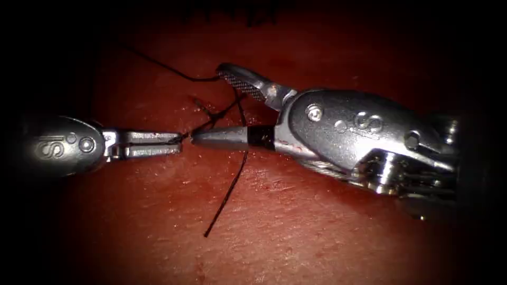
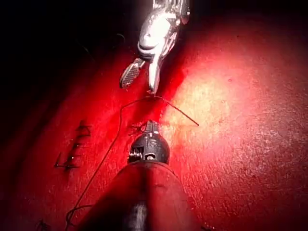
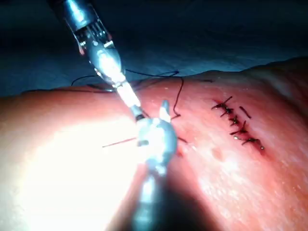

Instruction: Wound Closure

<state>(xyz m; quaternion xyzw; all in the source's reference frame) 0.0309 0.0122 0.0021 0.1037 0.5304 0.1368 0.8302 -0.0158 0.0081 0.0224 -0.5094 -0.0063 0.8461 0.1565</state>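
Your thread (image 1: 228, 192) is the thing to watch: it gathers into a small tangle, probably a knot, on the tissue (image 1: 317, 232) just between the two tool tips, about the middle of the tissue as the endoscope sees it. From that tangle one strand runs up and away toward the tissue's far-left edge, and a free end trails down toward its near edge, lying loose on the surface. You can't make out a needle anywhere along the thread, so neither tool can be said to hold one, and none can be seen in the tissue.

Your left tool (image 1: 177, 143) comes in flat from the left with its jaws closed; they appear to pinch a strand of thread right at the tip. Your right tool (image 1: 207, 103) stands with its jaws wide apart, one blade raised, the other pointing at the tangle and nearly meeting the left tip. Thread passes between those open blades, but they grip nothing.

As for progress, the right wrist view shows a row of stitches (image 3: 238, 126) already closing part of the cut, well apart from where you are working. The stitch in hand looks tied or nearly so, judging by the tangle. Its long tails remain untrimmed.
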